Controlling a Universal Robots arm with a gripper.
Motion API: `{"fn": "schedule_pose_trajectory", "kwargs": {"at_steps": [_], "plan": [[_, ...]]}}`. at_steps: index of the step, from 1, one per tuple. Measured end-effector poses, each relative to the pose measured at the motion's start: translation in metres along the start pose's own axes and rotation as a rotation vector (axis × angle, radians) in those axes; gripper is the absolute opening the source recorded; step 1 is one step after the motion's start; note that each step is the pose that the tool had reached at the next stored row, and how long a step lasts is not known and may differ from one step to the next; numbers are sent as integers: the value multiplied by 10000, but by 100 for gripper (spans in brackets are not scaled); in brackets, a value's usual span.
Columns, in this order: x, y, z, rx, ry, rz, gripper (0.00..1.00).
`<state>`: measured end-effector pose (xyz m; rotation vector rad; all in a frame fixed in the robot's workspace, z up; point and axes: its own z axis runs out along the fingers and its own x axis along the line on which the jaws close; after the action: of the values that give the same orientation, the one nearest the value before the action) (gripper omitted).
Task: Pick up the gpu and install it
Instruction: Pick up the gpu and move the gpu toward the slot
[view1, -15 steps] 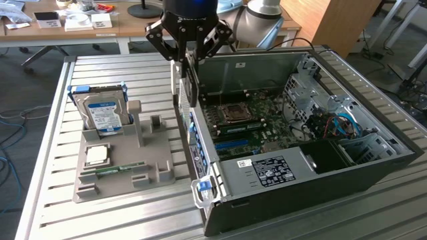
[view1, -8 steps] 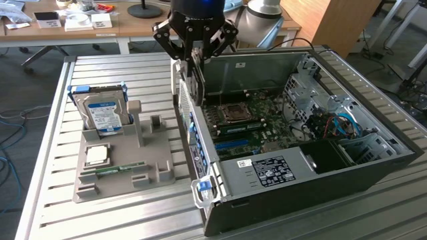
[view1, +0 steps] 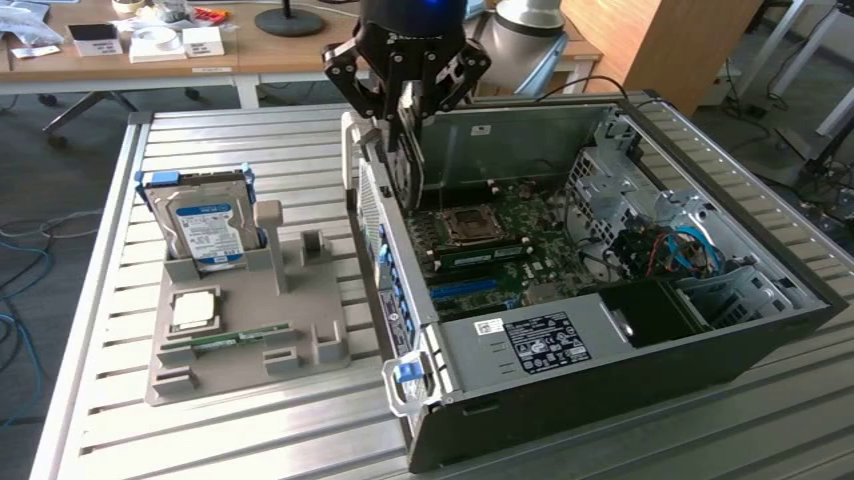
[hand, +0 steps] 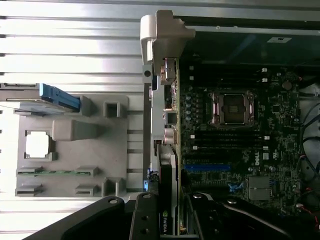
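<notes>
Closest to the exterior camera is the near corner of the open case (view1: 601, 420), which lies on its side on a slatted metal table (view1: 267, 440). Just behind that corner sits the labelled power supply (view1: 534, 340). Farther in lies the motherboard (view1: 521, 255), with its bare socket (view1: 467, 225) and a blue slot (view1: 474, 292).

At the far end of the case, by its wall on the exterior view's left, the gripper (view1: 407, 115) hangs from above. Its jaws are drawn narrow and clamped on the top edge of the gpu (view1: 404, 170). The card is held upright on edge, with its long side running along that wall at the motherboard's margin. It is farther from the camera than the blue slot and apart from it. I cannot tell whether its lower edge touches the board. The wrist view shows the card edge-on between the black fingers (hand: 145, 217).

On the exterior view's left, beside the case, a grey tray (view1: 314, 330) rests on the table. It holds a hard drive (view1: 207, 225) standing at its far end. A square chip (view1: 194, 310) lies flat nearer, and a RAM stick (view1: 230, 340) lies nearest.
</notes>
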<state>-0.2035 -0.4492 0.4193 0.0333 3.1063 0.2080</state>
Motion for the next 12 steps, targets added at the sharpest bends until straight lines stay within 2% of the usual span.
{"fn": "schedule_pose_trajectory", "kwargs": {"at_steps": [12], "plan": [[-177, 4, 5, -86, 2, 3, 27]]}}
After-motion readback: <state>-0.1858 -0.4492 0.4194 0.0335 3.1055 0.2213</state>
